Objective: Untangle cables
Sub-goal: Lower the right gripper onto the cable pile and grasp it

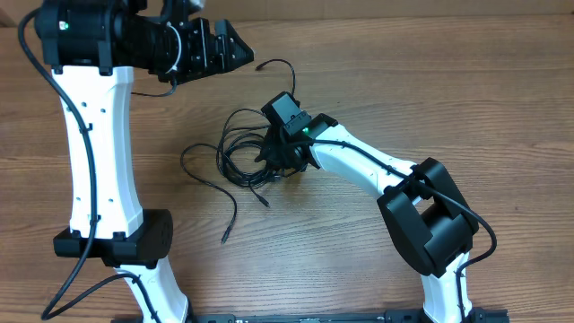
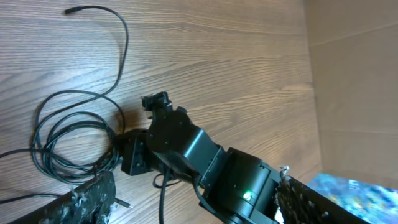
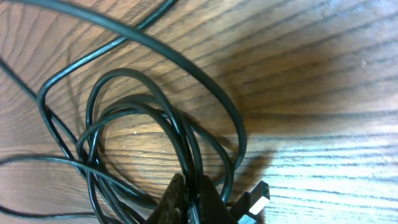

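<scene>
White arm links (image 1: 94, 135), black joint housings (image 1: 430, 220) — thick black cords (image 1: 36, 56) alongside, small green status light (image 1: 306, 132), black fingers (image 3: 175, 204)

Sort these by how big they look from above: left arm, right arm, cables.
1. left arm, biggest, though it may just be nearer the camera
2. right arm
3. cables, smallest
</scene>
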